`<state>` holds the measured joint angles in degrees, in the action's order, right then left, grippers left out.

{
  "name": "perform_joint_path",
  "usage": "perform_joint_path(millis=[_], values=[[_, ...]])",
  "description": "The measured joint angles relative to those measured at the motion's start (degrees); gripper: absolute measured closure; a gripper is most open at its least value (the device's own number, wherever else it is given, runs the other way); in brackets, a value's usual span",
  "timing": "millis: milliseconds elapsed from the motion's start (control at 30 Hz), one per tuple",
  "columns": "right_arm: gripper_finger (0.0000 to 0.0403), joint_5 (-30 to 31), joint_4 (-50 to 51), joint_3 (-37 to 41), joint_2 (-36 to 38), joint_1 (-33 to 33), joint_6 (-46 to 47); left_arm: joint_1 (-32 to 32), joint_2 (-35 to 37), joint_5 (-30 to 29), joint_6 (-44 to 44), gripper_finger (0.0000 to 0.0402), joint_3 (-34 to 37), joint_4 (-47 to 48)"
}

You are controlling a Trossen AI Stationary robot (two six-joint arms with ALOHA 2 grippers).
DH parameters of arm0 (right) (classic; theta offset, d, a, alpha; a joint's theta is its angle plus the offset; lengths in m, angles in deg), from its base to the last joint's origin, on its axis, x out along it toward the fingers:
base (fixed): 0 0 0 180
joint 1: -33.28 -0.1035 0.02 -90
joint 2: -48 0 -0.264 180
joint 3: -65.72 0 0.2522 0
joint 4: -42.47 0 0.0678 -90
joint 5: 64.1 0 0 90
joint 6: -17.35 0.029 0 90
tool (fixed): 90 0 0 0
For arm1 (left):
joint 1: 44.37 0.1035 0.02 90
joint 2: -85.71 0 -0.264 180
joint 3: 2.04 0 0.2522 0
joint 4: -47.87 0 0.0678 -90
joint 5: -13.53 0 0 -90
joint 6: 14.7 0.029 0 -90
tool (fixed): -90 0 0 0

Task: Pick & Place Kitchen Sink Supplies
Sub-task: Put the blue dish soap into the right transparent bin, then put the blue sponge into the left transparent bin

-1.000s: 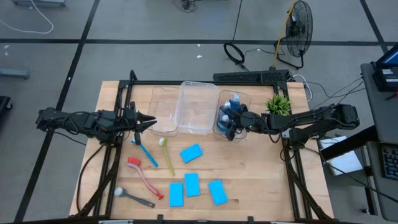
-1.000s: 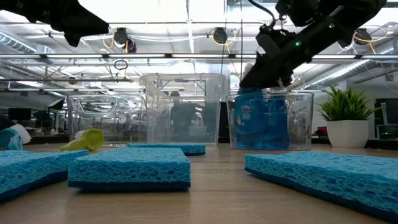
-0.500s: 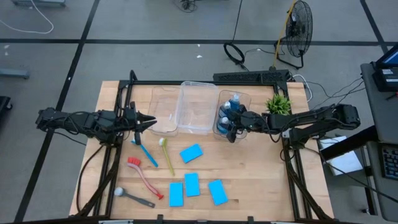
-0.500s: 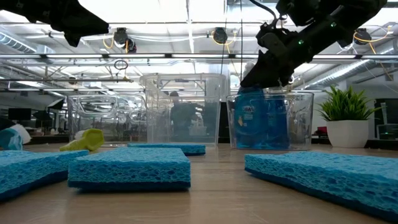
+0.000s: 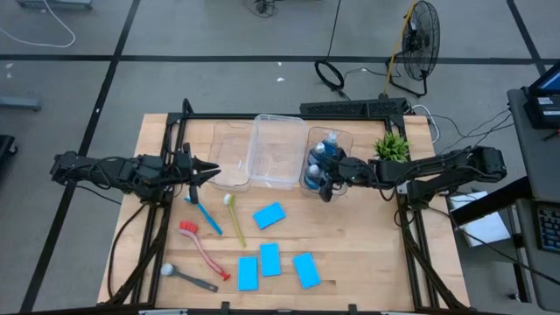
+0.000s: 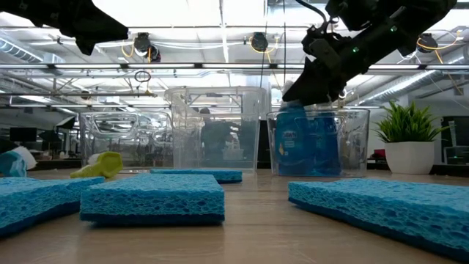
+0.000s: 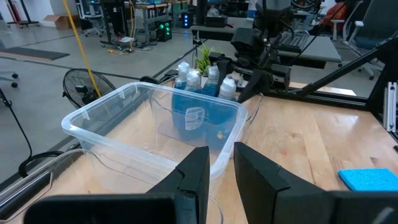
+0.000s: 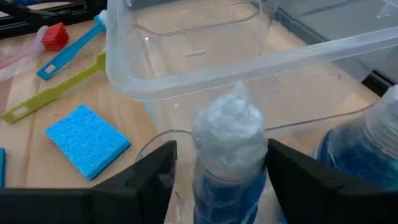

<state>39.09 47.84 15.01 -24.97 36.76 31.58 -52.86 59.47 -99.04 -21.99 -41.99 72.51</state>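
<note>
**Right gripper spread around bottle cap in bin**

Right gripper [image 8: 217,180] over the rightmost clear bin [image 5: 343,137], fingers parted either side of a blue-liquid bottle [image 8: 229,149], gaps visible, not clamping. Bottle stands upright in that bin among other bottles. Left gripper [image 5: 213,172] near leftmost bin, narrow gap, empty.

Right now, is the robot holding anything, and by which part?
Nothing is gripped. The right gripper stands open around a bottle's pale cap in the bin, with a gap showing; the left gripper is empty.
</note>
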Motion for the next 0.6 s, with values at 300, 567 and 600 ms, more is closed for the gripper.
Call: perform_joint_path(millis=[300,567,600], values=[[0.0155,-0.5,1.0,0.3,3.6,0.0,-2.2,0.0,0.0,0.0,0.0,0.0325,0.0,-0.2],[0.0156,0.1,0.1,0.3,11.8,0.0,-4.3,0.0,0.0,0.0,0.0,0.0325,0.0,-0.5],[0.0157,0.1,0.0,0.3,13.0,0.0,-4.3,0.0,0.0,0.0,0.0,0.0325,0.0,-0.5]])
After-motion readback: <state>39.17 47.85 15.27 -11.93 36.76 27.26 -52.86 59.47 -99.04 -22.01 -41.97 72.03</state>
